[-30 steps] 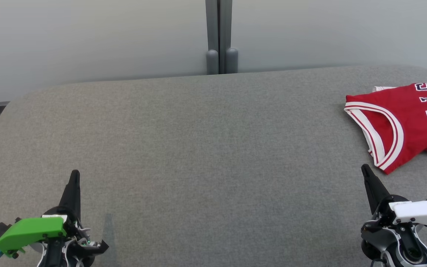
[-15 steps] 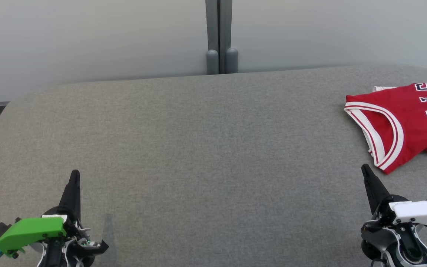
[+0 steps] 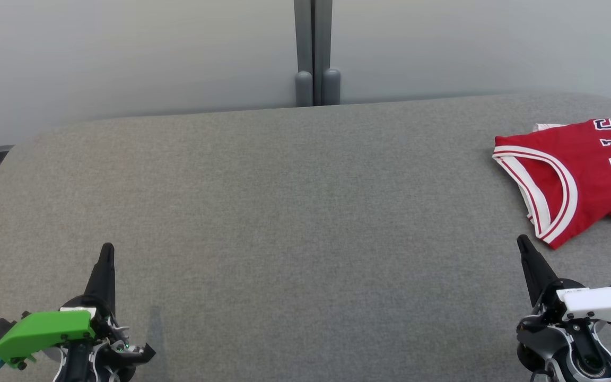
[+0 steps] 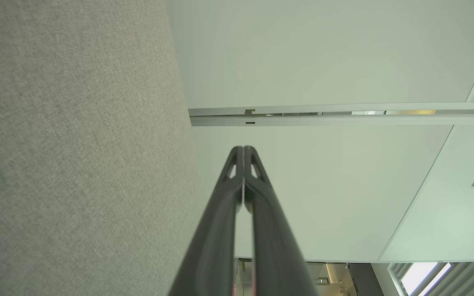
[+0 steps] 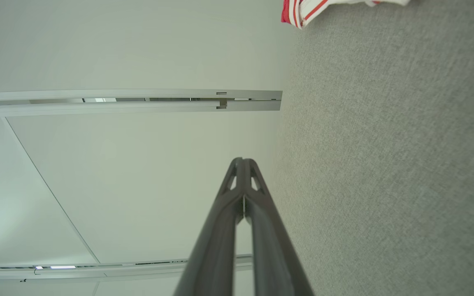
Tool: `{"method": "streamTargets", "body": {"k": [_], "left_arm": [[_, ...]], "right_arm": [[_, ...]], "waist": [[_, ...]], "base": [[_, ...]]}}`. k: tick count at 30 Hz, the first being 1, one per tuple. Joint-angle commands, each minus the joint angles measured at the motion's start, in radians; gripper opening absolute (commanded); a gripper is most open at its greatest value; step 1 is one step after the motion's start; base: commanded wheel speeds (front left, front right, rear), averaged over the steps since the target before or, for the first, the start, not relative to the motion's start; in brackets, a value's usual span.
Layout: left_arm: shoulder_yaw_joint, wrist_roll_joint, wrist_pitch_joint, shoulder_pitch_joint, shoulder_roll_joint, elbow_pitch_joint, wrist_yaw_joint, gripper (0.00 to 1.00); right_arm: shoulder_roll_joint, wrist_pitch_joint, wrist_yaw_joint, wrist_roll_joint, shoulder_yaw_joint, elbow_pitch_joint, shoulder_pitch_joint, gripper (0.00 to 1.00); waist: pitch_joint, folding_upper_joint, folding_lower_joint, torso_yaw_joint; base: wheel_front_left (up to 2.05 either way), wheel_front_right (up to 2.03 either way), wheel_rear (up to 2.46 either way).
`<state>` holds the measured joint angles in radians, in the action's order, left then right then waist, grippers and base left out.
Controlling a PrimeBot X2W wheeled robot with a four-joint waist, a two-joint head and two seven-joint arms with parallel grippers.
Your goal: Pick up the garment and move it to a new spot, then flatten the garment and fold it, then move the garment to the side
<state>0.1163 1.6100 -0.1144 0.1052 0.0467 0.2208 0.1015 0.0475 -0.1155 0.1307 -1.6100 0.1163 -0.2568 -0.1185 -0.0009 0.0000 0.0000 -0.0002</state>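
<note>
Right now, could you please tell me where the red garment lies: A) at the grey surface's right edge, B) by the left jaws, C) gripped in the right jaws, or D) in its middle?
A: the garment lies at the right edge of the grey surface, clear of both shut jaws.

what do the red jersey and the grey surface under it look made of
Red jersey: soft thin cloth, probably a synthetic knit, matte; it lies rumpled with folded edges. Grey surface: woven upholstery-like fabric, matte, with a fine flecked weave; what lies beneath cannot be told.
</note>
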Motion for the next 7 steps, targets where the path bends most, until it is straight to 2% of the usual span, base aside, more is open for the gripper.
{"method": "streamTargets", "body": {"k": [1,7], "left_arm": [[0.002,0.003,-0.003,0.013,0.007,-0.004,0.002,0.00],[0.002,0.003,-0.003,0.013,0.007,-0.004,0.002,0.00]], "right_arm": [[0.005,-0.003,0.000,-0.002,0.002,0.004,-0.007,0.00],[0.005,-0.003,0.000,-0.002,0.002,0.004,-0.007,0.00]], "waist": [[0.000,0.0000,0.0000,0.000],[0.000,0.0000,0.0000,0.000]], "base": [[0.00,0.00,0.00],[0.00,0.00,0.00]]}}
